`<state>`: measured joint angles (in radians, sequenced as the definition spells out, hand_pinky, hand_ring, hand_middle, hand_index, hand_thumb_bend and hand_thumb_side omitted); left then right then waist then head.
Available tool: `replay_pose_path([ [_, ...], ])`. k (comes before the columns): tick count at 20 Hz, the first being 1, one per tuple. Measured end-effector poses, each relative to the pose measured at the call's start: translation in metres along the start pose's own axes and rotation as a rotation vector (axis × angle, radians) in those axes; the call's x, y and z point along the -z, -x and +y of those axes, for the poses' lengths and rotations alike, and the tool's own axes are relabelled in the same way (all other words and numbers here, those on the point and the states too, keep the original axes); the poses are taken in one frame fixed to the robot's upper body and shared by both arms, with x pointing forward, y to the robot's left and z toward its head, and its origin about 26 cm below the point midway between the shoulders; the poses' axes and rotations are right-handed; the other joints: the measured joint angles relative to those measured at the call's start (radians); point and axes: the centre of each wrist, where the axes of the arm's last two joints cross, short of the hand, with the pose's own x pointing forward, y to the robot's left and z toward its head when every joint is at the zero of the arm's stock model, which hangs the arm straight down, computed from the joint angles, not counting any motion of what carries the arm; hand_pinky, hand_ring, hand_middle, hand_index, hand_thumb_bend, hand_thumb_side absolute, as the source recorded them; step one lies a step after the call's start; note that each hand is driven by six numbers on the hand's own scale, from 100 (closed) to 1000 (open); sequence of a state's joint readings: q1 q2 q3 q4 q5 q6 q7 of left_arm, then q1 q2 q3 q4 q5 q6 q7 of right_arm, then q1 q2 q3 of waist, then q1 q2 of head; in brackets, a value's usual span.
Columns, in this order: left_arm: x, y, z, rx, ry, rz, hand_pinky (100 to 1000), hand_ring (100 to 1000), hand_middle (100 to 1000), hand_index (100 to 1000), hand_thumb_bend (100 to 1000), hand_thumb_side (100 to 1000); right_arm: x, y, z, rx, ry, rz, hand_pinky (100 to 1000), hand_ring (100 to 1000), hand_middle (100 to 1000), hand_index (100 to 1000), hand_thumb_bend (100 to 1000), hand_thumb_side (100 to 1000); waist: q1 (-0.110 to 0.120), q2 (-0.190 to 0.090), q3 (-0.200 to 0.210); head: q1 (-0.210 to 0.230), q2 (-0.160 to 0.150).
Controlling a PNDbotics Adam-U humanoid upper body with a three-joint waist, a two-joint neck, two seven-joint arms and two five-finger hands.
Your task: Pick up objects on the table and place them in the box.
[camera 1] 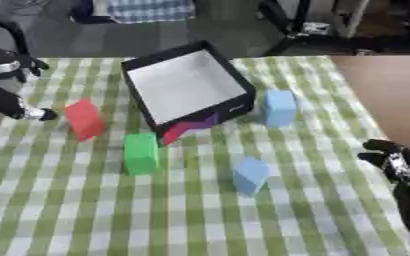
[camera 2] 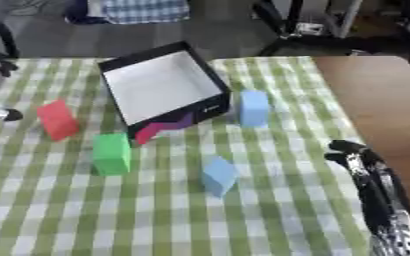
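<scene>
Nearest, at the lower right edge, the right hand point(camera 2: 359, 155) hovers above the surface point(camera 1: 86, 215), which is covered by a green-and-white checked cloth. Its fingers point up and to the left in the picture, slightly bent, grasping nothing; released.

Blocks counted on the cloth: four loose.
- One light blue block point(camera 1: 250, 175), nearest the camera, near the middle, lying tilted.
- One green block point(camera 1: 141, 153), to its left and slightly farther, standing clear of the others.
- One red block point(camera 1: 84, 119), farther left, tilted, just beside the left hand.
- One second light blue block point(camera 1: 279, 107), upright, just beside the box's right near corner.

A magenta-and-purple pattern is printed on the box's near wall.

One box point(camera 1: 187, 85), black-walled with a pale inside, sits at centre, turned askew to the cloth's checks. Nothing shows inside it.

The left hand point(camera 1: 16, 106) is at the left edge, over the cloth's border. Its fingers are spread apart, grasping nothing; released.

A bare brown strip of the surface point(camera 2: 375, 95) runs along the right, beyond the cloth.
</scene>
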<state>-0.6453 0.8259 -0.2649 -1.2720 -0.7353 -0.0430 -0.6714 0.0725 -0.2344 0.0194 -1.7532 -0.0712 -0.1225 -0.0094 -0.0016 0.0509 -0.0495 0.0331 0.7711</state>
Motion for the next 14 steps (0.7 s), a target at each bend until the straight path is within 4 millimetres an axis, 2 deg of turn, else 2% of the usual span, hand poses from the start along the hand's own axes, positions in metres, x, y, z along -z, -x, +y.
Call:
replay_pose_path([
  [14,0.052,-0.015,-0.022,0.009,0.043,0.041,777,742,773,967,533,560,-0.002,0.001,0.000,0.003,0.001,0.007,882,713,704,738,100,766,0.000,0.000,-0.004,0.000,0.000],
])
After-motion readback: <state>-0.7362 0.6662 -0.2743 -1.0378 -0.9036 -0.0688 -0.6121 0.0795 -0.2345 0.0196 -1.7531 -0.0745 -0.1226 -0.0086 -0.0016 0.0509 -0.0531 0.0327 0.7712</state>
